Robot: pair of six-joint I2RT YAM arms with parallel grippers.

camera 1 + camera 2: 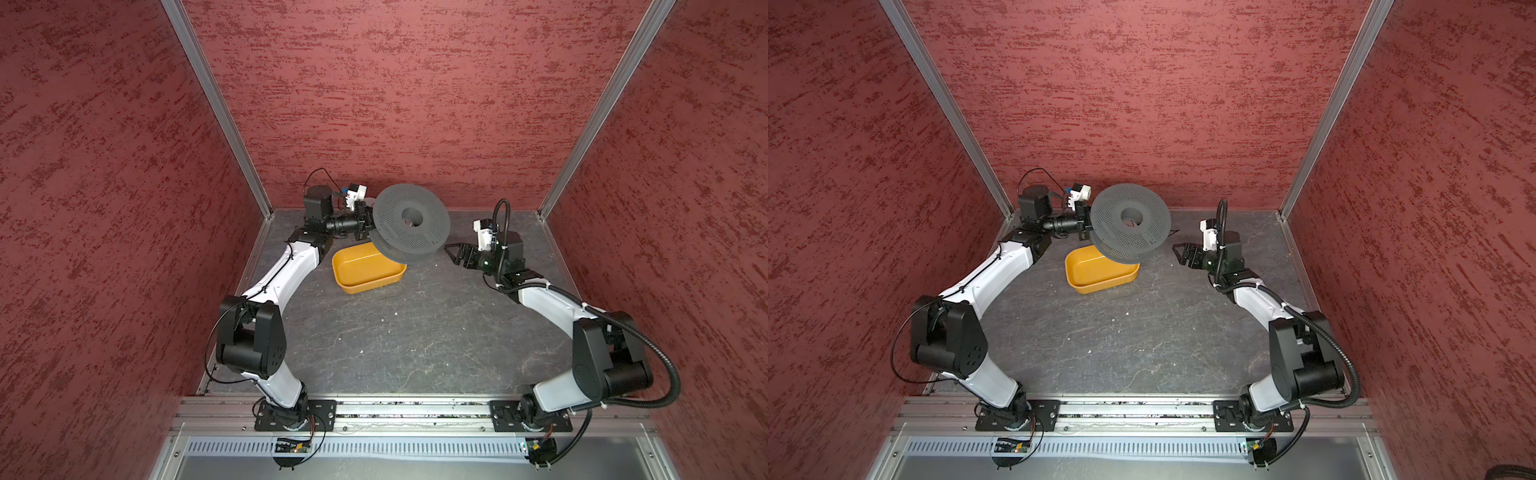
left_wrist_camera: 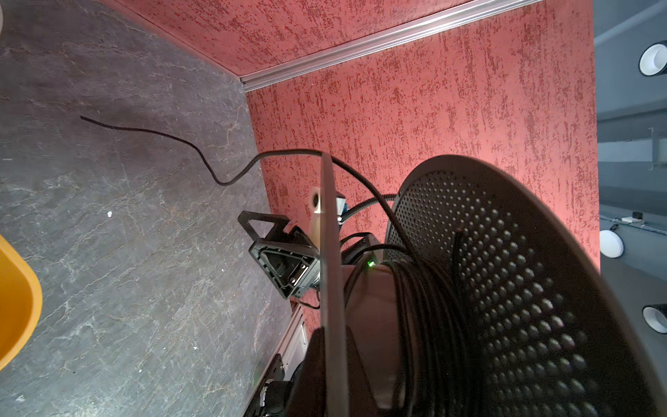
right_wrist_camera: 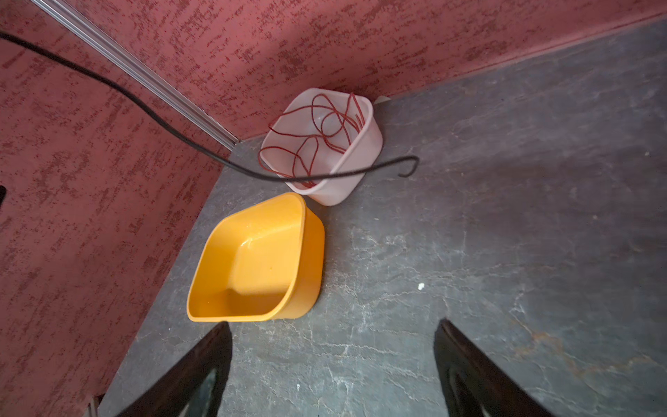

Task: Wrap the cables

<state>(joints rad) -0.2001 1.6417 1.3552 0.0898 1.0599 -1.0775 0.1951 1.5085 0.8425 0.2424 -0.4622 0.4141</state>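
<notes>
My left gripper (image 1: 368, 226) (image 1: 1086, 226) is shut on the edge of one flange of a grey perforated spool (image 1: 411, 220) (image 1: 1129, 220), which it holds tilted above the table. In the left wrist view the jaws (image 2: 330, 334) pinch that flange, seen edge-on. The thin black cable (image 2: 426, 307) is wound around the hub. Its loose tail (image 2: 202, 159) leaves the spool and curves out through the air. That tail (image 3: 144, 104) crosses the right wrist view and ends in a small hook. To the right of the spool, my right gripper (image 1: 451, 251) (image 1: 1179, 251) (image 3: 334, 325) stands open, with nothing between its fingers.
An empty orange bin (image 1: 345, 286) (image 1: 1077, 282) (image 3: 303, 231) sits on the table partly under the spool. Behind it, in the back corner, a pale pink bin (image 3: 368, 144) holds a loose red cord (image 3: 317, 137). Red walls close in the back and both sides.
</notes>
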